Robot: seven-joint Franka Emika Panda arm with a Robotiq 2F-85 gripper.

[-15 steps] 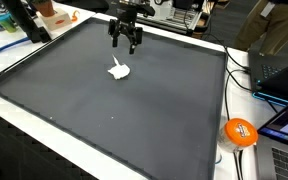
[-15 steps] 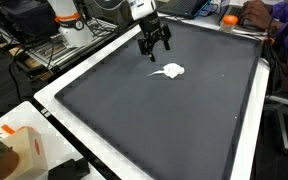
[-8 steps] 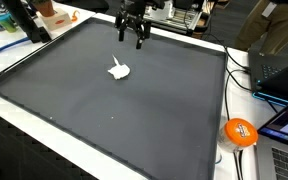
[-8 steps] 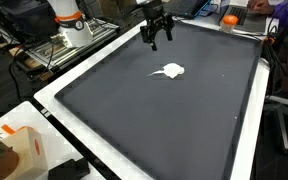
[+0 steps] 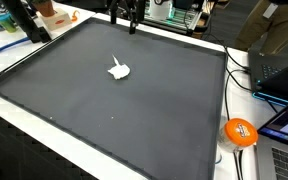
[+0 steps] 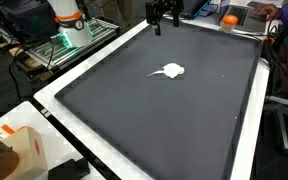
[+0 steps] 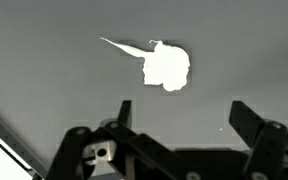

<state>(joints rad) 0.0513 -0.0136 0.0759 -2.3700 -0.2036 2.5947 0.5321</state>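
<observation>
A small white crumpled scrap [image 5: 119, 70] lies on the dark grey table mat [image 5: 134, 110]; it also shows in an exterior view [image 6: 169, 71] and in the wrist view [image 7: 166, 65]. My gripper [image 5: 131, 22] is high above the far part of the mat, well clear of the scrap, and shows in an exterior view [image 6: 165, 22] too. Its jaws [image 7: 179, 115] are open and empty in the wrist view.
A jar with an orange lid [image 5: 240, 132] and a laptop [image 5: 280, 72] sit off the mat's edge. A cardboard box [image 6: 24, 150] stands near one corner. A person in purple [image 6: 269, 18] sits beyond the far edge, with a white robot base [image 6: 69, 25] nearby.
My gripper has risen almost straight up. The scrap has stayed where it was.
</observation>
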